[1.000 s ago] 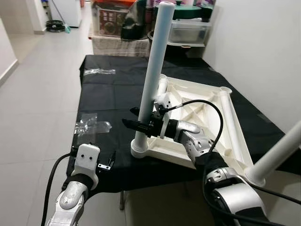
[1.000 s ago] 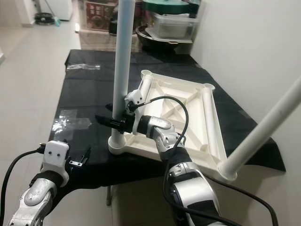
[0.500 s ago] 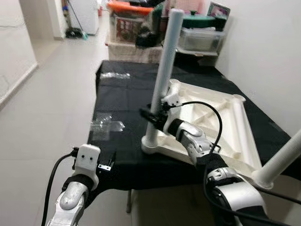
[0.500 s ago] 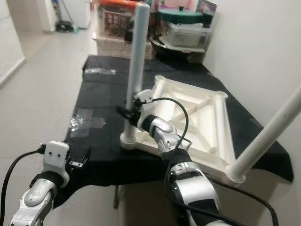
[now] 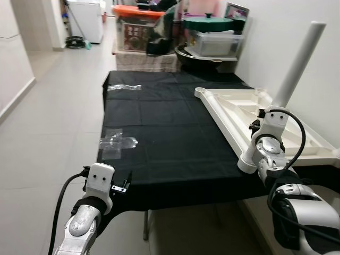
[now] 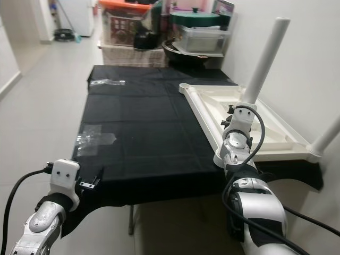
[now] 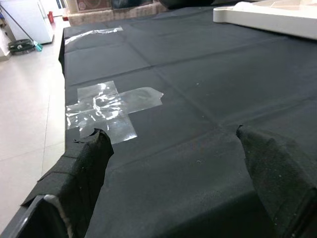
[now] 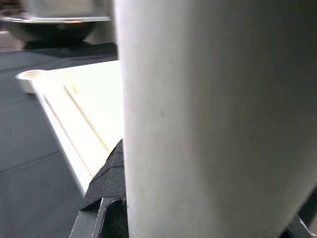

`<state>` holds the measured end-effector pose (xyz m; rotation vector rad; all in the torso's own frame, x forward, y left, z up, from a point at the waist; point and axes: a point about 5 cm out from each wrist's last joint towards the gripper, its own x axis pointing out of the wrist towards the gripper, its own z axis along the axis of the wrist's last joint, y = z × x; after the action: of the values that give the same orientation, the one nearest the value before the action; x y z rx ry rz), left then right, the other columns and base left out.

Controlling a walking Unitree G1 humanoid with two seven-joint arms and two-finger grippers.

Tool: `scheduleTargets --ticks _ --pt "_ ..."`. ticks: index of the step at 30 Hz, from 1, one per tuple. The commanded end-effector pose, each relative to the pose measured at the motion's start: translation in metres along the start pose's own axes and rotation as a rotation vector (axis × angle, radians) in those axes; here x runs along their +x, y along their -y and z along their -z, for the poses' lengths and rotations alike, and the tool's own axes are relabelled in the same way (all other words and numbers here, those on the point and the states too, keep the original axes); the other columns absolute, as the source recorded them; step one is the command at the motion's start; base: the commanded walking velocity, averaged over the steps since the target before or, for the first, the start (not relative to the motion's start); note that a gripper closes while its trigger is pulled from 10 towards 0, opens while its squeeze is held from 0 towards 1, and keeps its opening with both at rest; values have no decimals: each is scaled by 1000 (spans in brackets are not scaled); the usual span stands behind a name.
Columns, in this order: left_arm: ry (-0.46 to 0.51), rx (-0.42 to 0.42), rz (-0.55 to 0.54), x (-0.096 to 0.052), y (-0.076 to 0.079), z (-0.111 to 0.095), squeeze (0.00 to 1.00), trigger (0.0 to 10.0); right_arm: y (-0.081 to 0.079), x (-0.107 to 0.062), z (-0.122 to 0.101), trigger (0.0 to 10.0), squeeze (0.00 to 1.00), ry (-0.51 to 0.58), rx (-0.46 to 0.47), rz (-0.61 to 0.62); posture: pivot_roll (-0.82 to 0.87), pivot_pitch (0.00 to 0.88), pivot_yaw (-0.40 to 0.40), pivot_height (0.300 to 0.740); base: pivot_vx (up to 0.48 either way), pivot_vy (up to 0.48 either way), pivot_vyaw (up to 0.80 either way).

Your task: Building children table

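Now the white plastic tabletop [image 5: 249,109] lies well over at the counter's [image 5: 159,138] right edge — a second ago it sat mid-cloth, though the head has also turned. The right tool [image 5: 264,127] stays clamped on the smooth round leg [image 5: 295,66] rising from its corner socket. The left tool [image 7: 173,163] hangs spread wide over matte black cloth — crinkled clear tape [image 7: 106,106] ahead.

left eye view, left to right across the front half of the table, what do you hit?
left gripper → clear tape patch → black cloth → right gripper on the white leg → far edge of the upturned tabletop
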<state>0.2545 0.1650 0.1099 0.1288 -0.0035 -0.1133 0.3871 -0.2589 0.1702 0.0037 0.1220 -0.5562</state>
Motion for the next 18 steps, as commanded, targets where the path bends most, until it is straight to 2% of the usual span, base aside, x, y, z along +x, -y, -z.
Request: scheduleTargets --ticks 1,5,6,7,8,15,17,18 --pt "-18 11 -2 -1 -3 5 0 10000 10 -2 26 0 0 -138 -102 95 74 0 -122 740 0 0 0" --pt "-19 13 -1 0 -3 5 0 10000 1 -5 29 0 0 -159 -85 93 76 0 -123 740 0 0 0" --pt "-19 14 -1 0 -3 5 0 10000 -5 -7 30 2588 0 -169 -76 73 78 0 -125 740 0 0 0" --pt "-20 15 -2 0 -3 5 0 10000 -10 -9 32 4157 0 -176 -76 55 79 0 -126 740 0 0 0" --pt "-20 16 -4 0 -3 5 0 10000 -14 -10 32 10000 0 -184 -81 40 80 0 -128 740 0 0 0" --pt "-23 18 -11 -1 -4 6 0 10000 -24 -12 32 10000 0 -192 -90 -8 78 0 -131 740 0 0 0" --pt "-23 16 -10 -1 -1 6 0 10000 -33 -14 28 10000 0 -153 -63 -72 76 0 -130 740 0 0 0" --pt "-23 16 -10 -1 -1 6 0 10000 -33 -14 28 10000 0 -153 -63 -72 76 0 -130 740 0 0 0"
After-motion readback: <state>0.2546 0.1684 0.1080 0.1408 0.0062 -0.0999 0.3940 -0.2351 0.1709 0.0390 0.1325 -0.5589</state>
